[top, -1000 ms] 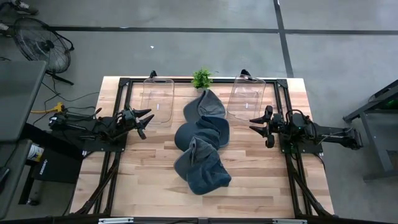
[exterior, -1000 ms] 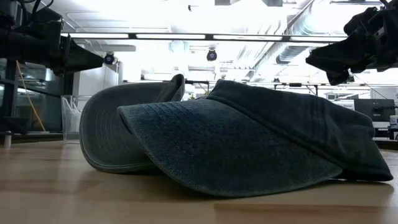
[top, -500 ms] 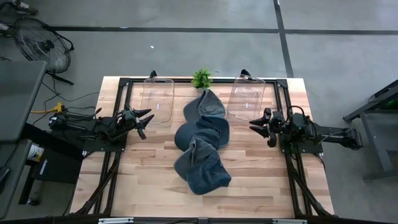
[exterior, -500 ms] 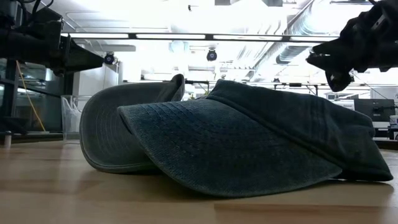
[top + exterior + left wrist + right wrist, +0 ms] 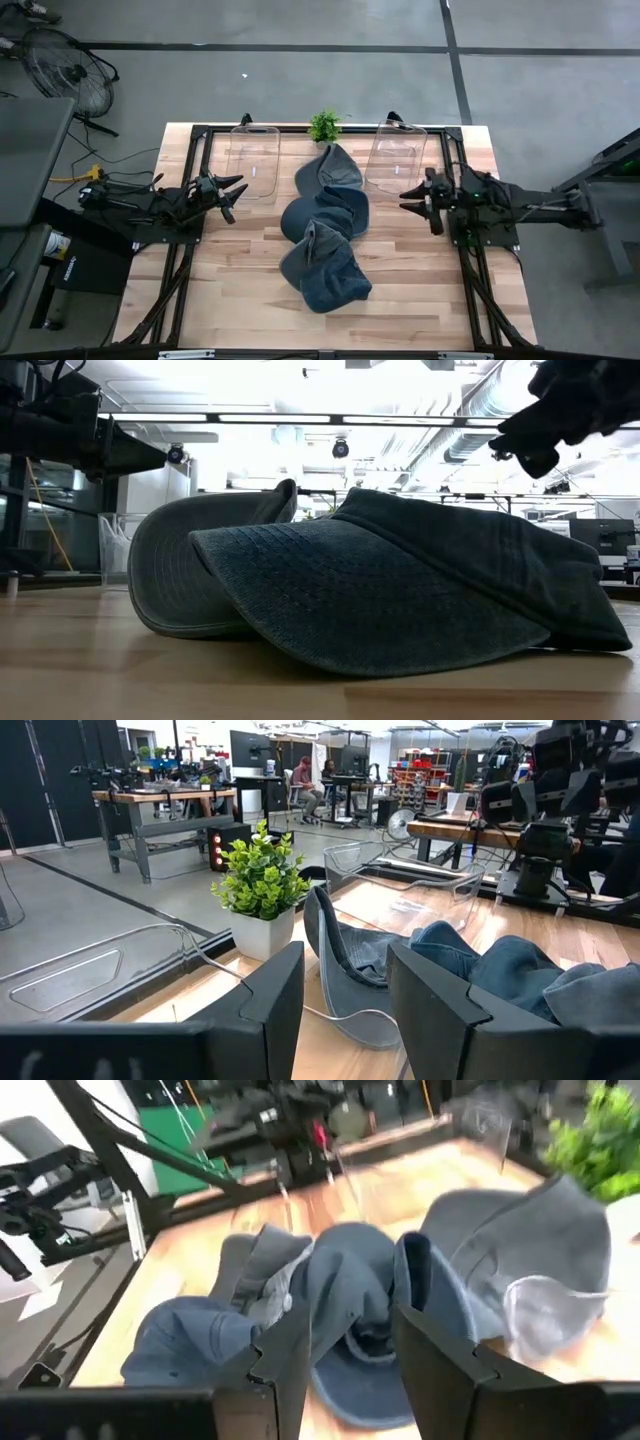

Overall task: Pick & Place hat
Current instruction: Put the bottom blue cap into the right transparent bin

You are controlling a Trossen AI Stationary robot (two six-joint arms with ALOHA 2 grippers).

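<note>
Three blue denim hats lie in a loose chain down the middle of a wooden table [image 5: 240, 290], overlapping one another: the nearest hat [image 5: 325, 268] sits closest to the table's front edge, its brim filling the low view [image 5: 380, 600]; the middle hat [image 5: 322, 214] rests against it; and the far hat [image 5: 333, 168] lies toward the back edge, its brim up. On either side of the pile, both arms hang above the table and touch nothing. The left gripper [image 5: 236, 195] is poised over the table's left side, well apart from the hats, its jaws parted with a clear gap between the fingers [image 5: 270, 995] and nothing between them. The right gripper [image 5: 408, 197] is poised over the right side, pointing toward the pile, its jaws likewise parted and empty, the fingers [image 5: 285, 1345] framing the hats beyond. Behind the hats, two clear plastic bins stand at the back of the table, the left bin [image 5: 252, 158] and the right bin [image 5: 395, 155], with a small potted plant [image 5: 323, 125] between them at the rear edge, just beyond the far hat.
</note>
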